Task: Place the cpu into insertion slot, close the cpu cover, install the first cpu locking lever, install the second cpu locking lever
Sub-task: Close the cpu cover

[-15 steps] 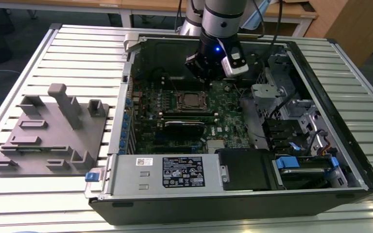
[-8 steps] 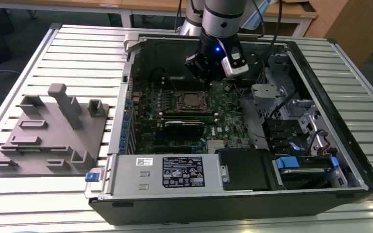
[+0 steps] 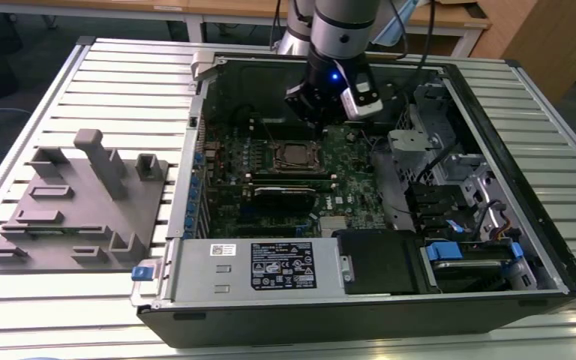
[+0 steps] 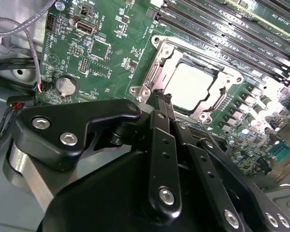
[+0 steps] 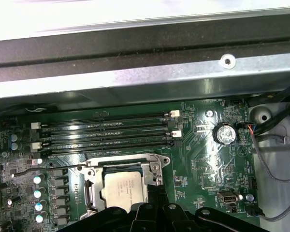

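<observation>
A slatted metal bench (image 3: 118, 82) carries an open black computer case (image 3: 368, 326) lying on its side. A grey moulded fixture (image 3: 78, 210) sits on the bench toward the exterior view's left. Beyond the far edge are wooden desks (image 3: 228, 11) and a wooden cabinet (image 3: 538, 37) on a dark floor. Inside the case are a green motherboard (image 3: 353, 187), a silver power supply (image 3: 198, 274) along the near side and a long black expansion card (image 3: 286, 192) across the middle.

The robot arm (image 3: 340, 30) reaches down into the far half of the case, and its dark wrist hides the board beneath it. In both wrist views the pincer's black linkage blocks the near edge of the socket.

The cpu (image 4: 191, 87) lies flat in the insertion slot (image 3: 292, 155), its pale metal top showing through the window of the cpu cover (image 4: 157, 63), which is folded down over it. A thin wire lever (image 5: 48, 169) runs out sideways from the socket; I cannot tell whether it is latched. Memory slots (image 5: 106, 133) lie on the socket's far side, a coin battery (image 5: 224, 134) off to one side.

The pincer (image 4: 160, 96) looks clenched, its tips drawn together with nothing seen between them. They sit at the edge of the cpu cover, near one corner; whether they touch it is unclear.
</observation>
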